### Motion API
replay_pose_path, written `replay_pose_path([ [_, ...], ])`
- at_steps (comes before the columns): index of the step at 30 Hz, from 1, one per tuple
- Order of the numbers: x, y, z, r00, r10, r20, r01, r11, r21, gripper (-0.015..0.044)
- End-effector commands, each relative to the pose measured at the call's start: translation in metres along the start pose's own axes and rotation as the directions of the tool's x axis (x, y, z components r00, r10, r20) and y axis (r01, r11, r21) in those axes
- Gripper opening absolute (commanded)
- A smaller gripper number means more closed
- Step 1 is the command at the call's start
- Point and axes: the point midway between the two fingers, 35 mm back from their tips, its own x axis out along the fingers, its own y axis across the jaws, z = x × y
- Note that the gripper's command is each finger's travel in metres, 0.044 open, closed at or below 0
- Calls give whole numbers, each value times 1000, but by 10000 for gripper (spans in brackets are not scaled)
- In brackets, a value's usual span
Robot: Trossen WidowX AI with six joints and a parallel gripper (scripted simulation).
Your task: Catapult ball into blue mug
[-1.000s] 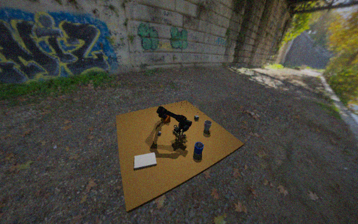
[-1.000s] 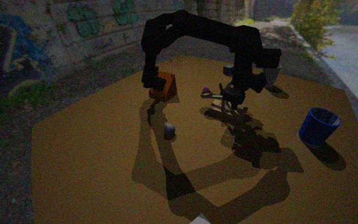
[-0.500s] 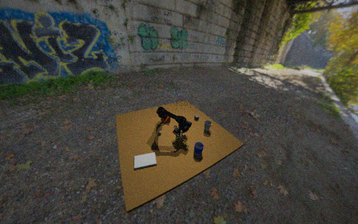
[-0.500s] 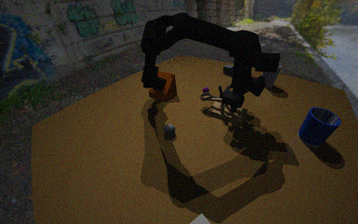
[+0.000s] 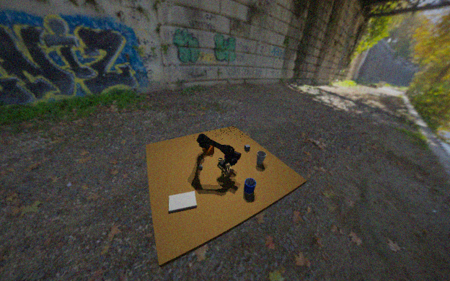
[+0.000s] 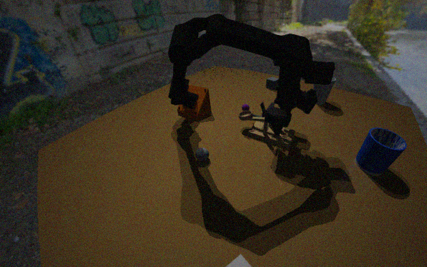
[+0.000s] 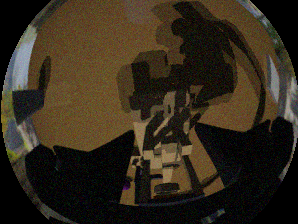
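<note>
The catapult (image 5: pixel 221 160) (image 6: pixel 261 126) (image 7: pixel 170 150) stands mid-board, its small cup end (image 6: pixel 245 116) toward the orange block. My gripper (image 6: pixel 274 124) (image 7: pixel 165 130) is open, low over the catapult's other end, with its fingers on either side in the wrist view. Whether they touch it I cannot tell. A purple ball (image 6: pixel 246 107) (image 7: pixel 126 186) lies beside the cup end, apparently on the board. A larger grey ball (image 5: pixel 200 168) (image 6: pixel 202 153) lies farther off on the board. The blue mug (image 5: pixel 249 186) (image 6: pixel 376 154) stands upright; no ball shows inside.
A grey cup (image 5: pixel 260 158) (image 6: pixel 321 93) and a small dark block (image 5: pixel 246 148) (image 6: pixel 272 83) stand behind the catapult. An orange block (image 5: pixel 208 150) (image 6: pixel 202 103) is beside the arm's base. A flat white box (image 5: pixel 182 202) (image 6: pixel 240 262) lies near the board's front.
</note>
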Motion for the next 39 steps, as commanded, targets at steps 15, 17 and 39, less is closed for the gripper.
replay_pose_path([
  [15, -101, 4, 2, 999, 19, 48, -18, 1000, -26, 440],
  [17, -128, 4, -1, 996, 33, 85, -28, 998, -60, 440],
  [39, -32, 109, -159, 1000, 17, 13, -18, 995, 95, 300],
])
